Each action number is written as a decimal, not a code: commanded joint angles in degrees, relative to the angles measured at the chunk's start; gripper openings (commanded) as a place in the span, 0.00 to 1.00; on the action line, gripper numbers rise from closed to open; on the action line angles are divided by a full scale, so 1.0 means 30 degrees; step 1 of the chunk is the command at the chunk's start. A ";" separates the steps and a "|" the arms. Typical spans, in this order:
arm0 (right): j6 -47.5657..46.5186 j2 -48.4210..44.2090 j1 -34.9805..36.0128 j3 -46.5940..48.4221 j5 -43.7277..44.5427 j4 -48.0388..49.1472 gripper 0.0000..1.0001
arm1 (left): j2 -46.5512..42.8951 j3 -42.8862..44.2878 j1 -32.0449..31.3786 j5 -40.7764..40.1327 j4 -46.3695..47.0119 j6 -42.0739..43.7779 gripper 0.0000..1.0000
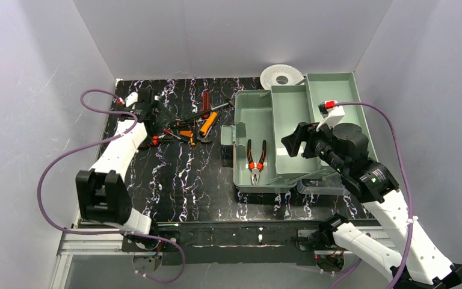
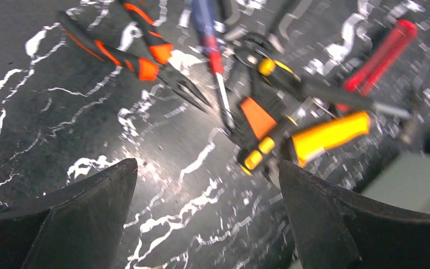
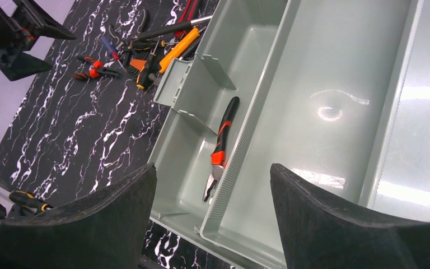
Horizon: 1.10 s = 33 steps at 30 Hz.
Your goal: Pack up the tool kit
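Note:
The pale-green tool kit box (image 1: 238, 162) lies open at the right of the black marbled table. One red-and-black pair of pliers (image 1: 255, 159) lies in its front left compartment. Loose tools (image 1: 194, 127) are piled left of the box: orange pliers (image 2: 140, 59), a blue-and-red screwdriver (image 2: 213, 50), a yellow-handled tool (image 2: 327, 134) and a red handle (image 2: 383, 53). My left gripper (image 1: 161, 127) (image 2: 207, 174) hangs open just short of the pile, with nothing between its fingers. My right gripper (image 1: 293, 144) (image 3: 213, 174) is open and empty above the box (image 3: 171, 151), to the right of the pliers (image 3: 221, 148).
A white round spool (image 1: 281, 76) stands behind the box at the back wall. A wide green tray (image 3: 325, 112) fills the box's right part. Something clear and translucent (image 1: 322, 183) lies at the box's front right corner. White walls close in the table on three sides.

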 commanded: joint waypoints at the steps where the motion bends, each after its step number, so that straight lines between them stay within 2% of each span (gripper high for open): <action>1: -0.0461 -0.0527 0.0065 0.0910 0.0152 -0.0257 0.81 | 0.1928 0.0392 0.2210 0.0200 -0.1097 -0.1716 0.98; 4: -0.0517 -0.0761 0.0093 0.0944 0.0276 -0.0398 0.81 | 0.3546 0.0852 0.3877 0.0860 -0.1677 -0.2881 0.95; 8: -0.0526 -0.0876 0.0102 0.0914 0.0273 -0.0476 0.81 | 0.5016 0.1199 0.4721 0.0946 -0.1716 -0.4172 0.94; 13: -0.0494 -0.0946 0.0075 0.0918 0.0169 -0.0632 0.81 | 0.6589 0.2782 0.5054 -0.1207 -0.3215 -0.5004 0.82; 17: -0.0464 -0.1169 0.0084 0.0748 0.0387 -0.0739 0.81 | 0.7881 0.4169 0.5382 -0.1378 -0.4510 -0.5527 0.75; 21: -0.0474 -0.1191 0.0081 0.0739 0.0599 -0.0783 0.81 | 0.8749 0.4306 0.5558 -0.0908 -0.5173 -0.6587 0.65; 27: -0.0438 -0.1209 0.0097 0.0771 0.0619 -0.0908 0.81 | 0.9504 0.3923 0.5694 -0.0533 -0.4994 -0.7167 0.63; 33: -0.0422 -0.1473 0.0077 0.0684 0.1002 -0.0960 0.81 | 1.0438 0.3199 0.6115 0.0264 -0.4508 -0.7519 0.51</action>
